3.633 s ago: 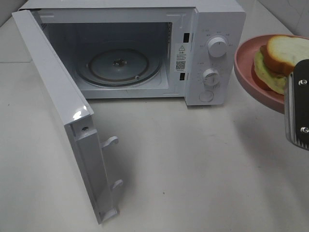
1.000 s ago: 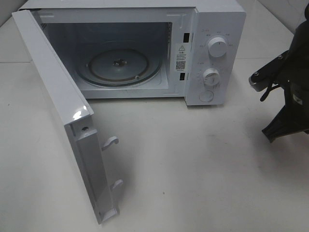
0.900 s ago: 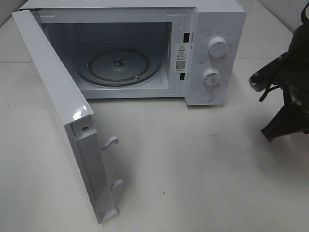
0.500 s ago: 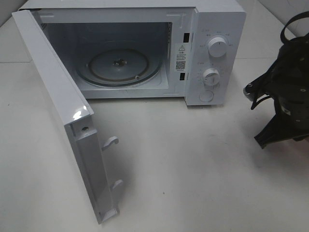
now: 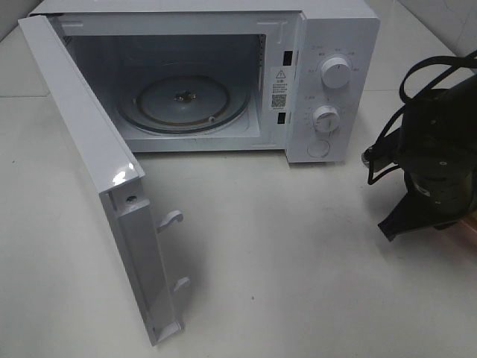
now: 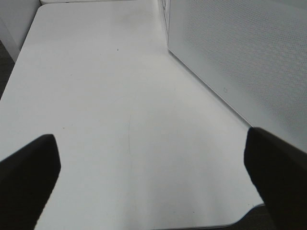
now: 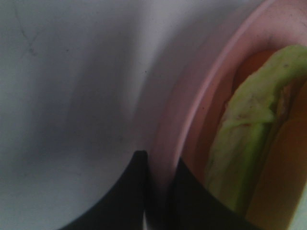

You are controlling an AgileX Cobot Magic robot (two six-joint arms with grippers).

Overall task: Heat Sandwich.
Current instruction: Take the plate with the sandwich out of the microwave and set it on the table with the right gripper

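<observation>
In the right wrist view the sandwich (image 7: pixel 247 139) shows as a green lettuce layer with orange-tan beside it, lying on a round pink plate (image 7: pixel 192 105). My right gripper (image 7: pixel 160 194) is shut on the plate's rim, one black finger (image 7: pixel 127 196) outside and one inside. From above, the black right arm (image 5: pixel 432 168) at the right edge covers the plate and sandwich; only a pink sliver (image 5: pixel 471 224) shows. The white microwave (image 5: pixel 335 30) stands open, its glass turntable (image 5: pixel 186 101) bare. My left gripper (image 6: pixel 153 191) is open over the bare table.
The microwave door (image 5: pixel 97 171) swings out far to the front left, with its latch hooks (image 5: pixel 171 220) sticking out. Two knobs (image 5: pixel 335 72) sit on the panel to the right of the cavity. The door's dotted face (image 6: pixel 240 57) stands close beside my left gripper.
The right arm has moved left, further into the high view. A few seconds ago the plate and sandwich showed there at the right edge; the arm now covers them. The left gripper is unchanged.
</observation>
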